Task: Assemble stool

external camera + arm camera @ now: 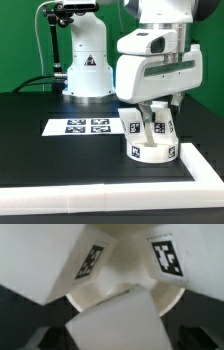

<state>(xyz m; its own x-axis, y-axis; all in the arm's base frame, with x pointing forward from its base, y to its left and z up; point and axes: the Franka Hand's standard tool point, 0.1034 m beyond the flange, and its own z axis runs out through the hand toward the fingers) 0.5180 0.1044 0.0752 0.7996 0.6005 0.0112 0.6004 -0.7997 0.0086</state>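
Note:
The stool's round white seat point(152, 153) lies on the black table by the corner of the white wall. Two tagged white legs point(137, 124) point(164, 125) stand up from it. My gripper point(151, 110) hangs straight over them, its fingers reaching down between the legs. In the wrist view the two tagged legs point(95, 260) point(167, 258) rise from the seat's rim point(172, 296). A third white leg point(118, 319) sits between my dark fingers point(50, 339) at my gripper point(120, 341). A dark strip shows beside that leg on one side, so the jaws stand open around it.
The marker board point(84, 126) lies flat on the table toward the exterior view's left. The long white L-shaped wall point(110, 191) runs along the front and turns up at the exterior view's right. The arm's white base point(88, 65) stands at the back.

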